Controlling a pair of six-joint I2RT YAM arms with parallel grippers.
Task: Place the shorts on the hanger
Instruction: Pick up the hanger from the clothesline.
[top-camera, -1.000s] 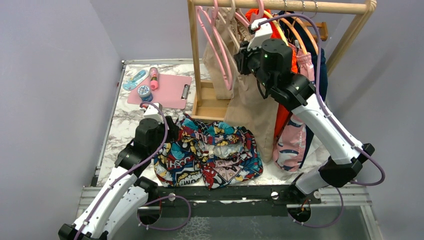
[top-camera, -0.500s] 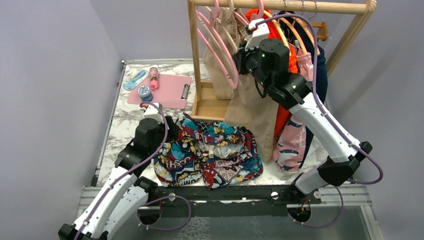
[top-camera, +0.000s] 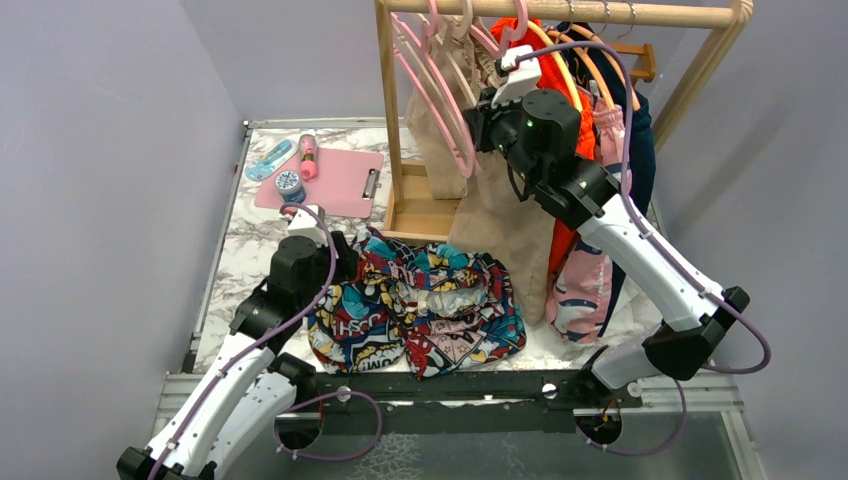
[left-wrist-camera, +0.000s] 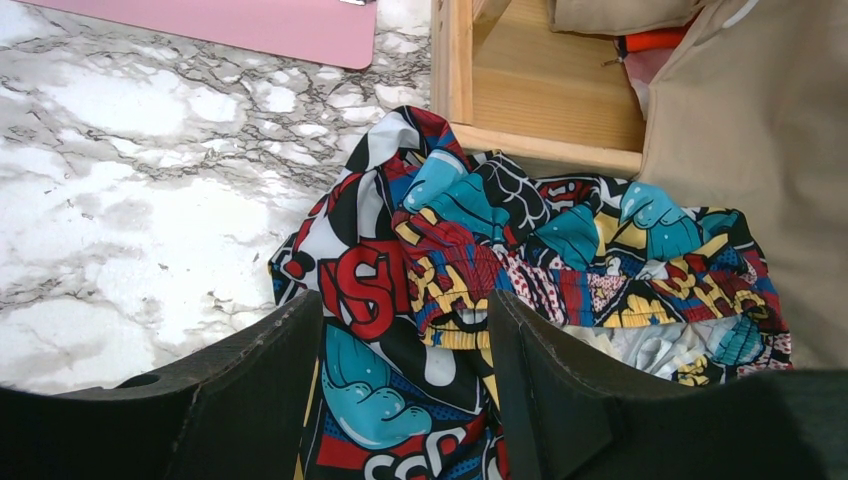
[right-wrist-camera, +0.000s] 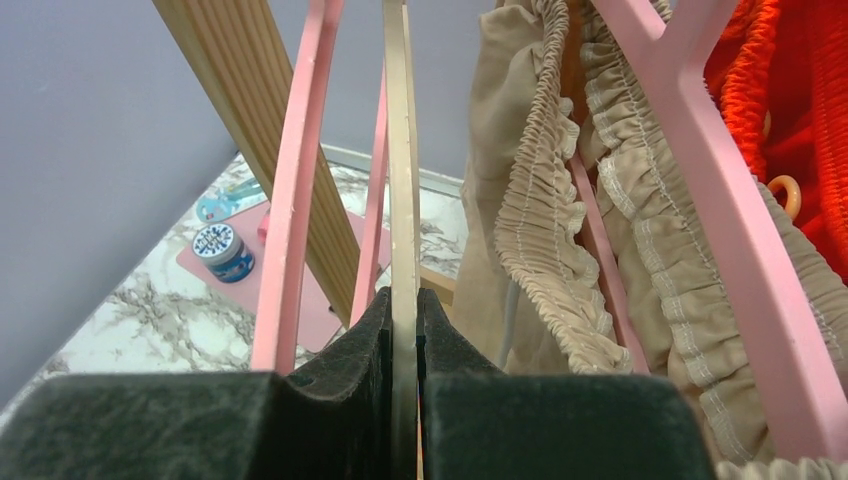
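Note:
The comic-print shorts (top-camera: 420, 305) lie crumpled on the marble table in front of the rack. My left gripper (top-camera: 345, 262) hovers low over their left edge, open, with printed fabric (left-wrist-camera: 450, 250) showing between its fingers (left-wrist-camera: 270, 370) and nothing gripped. My right gripper (top-camera: 478, 118) is raised at the rack and shut on the thin cream hanger (right-wrist-camera: 402, 150), which hangs among the pink hangers (right-wrist-camera: 290, 200). In the top view the cream hanger (top-camera: 455, 80) is a pale line between the pink ones, its hook up at the rail.
A wooden rack (top-camera: 560, 12) holds plain beige shorts (top-camera: 500, 200), an orange garment (top-camera: 560, 70) and darker clothes at the right. Its wooden base (top-camera: 420, 210) sits just behind the printed shorts. A pink clipboard (top-camera: 325, 180), a small tin (top-camera: 288, 183) and a tube lie back left.
My right gripper has closed on the cream hanger and hardly shifted. The left arm and the shorts have not moved.

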